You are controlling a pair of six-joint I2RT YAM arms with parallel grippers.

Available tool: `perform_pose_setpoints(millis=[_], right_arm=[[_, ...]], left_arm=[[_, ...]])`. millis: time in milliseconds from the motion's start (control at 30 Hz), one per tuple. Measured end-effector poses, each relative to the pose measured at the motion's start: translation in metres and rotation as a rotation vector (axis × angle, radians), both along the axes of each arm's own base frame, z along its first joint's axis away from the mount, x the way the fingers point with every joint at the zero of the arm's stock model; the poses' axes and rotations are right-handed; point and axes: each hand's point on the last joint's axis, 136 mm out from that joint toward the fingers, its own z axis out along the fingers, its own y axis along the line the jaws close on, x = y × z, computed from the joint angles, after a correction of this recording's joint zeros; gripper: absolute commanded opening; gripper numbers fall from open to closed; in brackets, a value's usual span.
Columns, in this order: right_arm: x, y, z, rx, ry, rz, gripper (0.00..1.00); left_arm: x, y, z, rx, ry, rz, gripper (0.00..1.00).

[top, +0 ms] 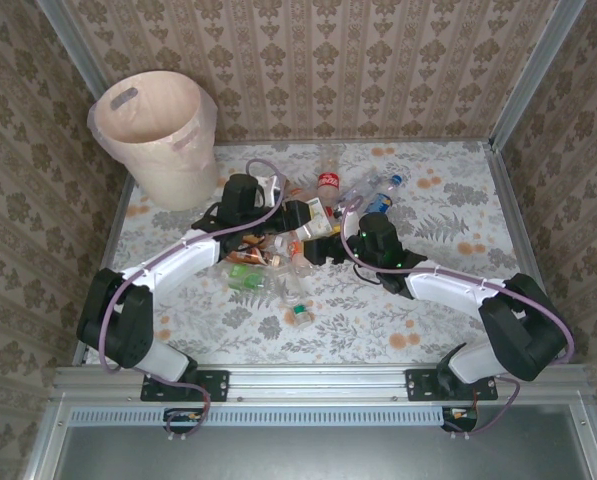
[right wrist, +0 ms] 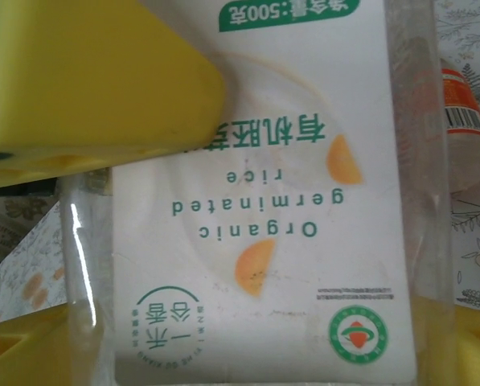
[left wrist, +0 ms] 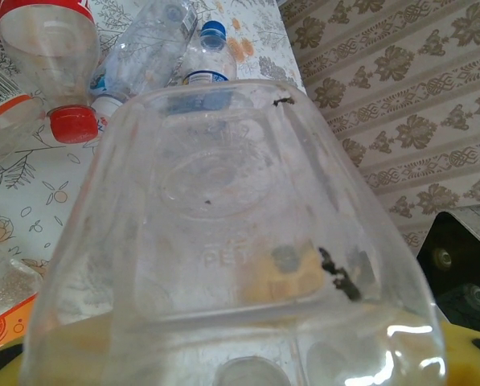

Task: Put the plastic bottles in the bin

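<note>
Floral table (top: 458, 300), clear bottle (left wrist: 240, 241) pinched in left pincer (top: 300, 213), right pincer (right wrist: 231, 241) grip unclear

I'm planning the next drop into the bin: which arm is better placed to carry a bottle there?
Left. A clear bottle sits right inside its pincer, and the bin stands at the far left corner, on that arm's side.

table (top: 458, 300): pale cloth, leaf and orange-flower print, metal rail at edges
far left corner: bin (top: 163, 140), upright
middle: plastic bottles (top: 328, 185), heaped, mostly on their sides
</note>
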Motion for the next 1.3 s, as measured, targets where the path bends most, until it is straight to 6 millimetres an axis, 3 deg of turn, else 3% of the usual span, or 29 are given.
perform_pose_setpoints(millis=[200,300,467,600,933,1100,1300], right_arm=[[-0.003,0.001,0.005,-0.011,-0.026,0.023,1.00],[-0.002,-0.005,0.020,-0.008,-0.073,-0.004,1.00],[-0.004,-0.023,0.078,0.065,-0.235,-0.093,1.00],[-0.005,-0.036,0.103,0.096,-0.311,-0.151,1.00],[-0.004,-0.057,0.103,0.070,-0.335,-0.250,1.00],[-0.006,-0.063,0.111,0.078,-0.352,-0.275,1.00],[-0.007,-0.070,0.106,0.063,-0.345,-0.301,1.00]], left_arm=[[0.005,0.007,-0.001,0.002,0.002,0.020,0.52],[0.010,0.015,0.006,-0.004,-0.016,0.045,0.51],[0.034,0.045,0.010,0.065,-0.048,0.150,0.51],[0.053,0.072,0.020,0.133,-0.081,0.235,0.51],[0.104,0.147,0.100,0.139,-0.212,0.452,0.51],[0.120,0.182,0.160,0.110,-0.318,0.552,0.53],[0.126,0.214,0.235,0.081,-0.490,0.642,0.54]])
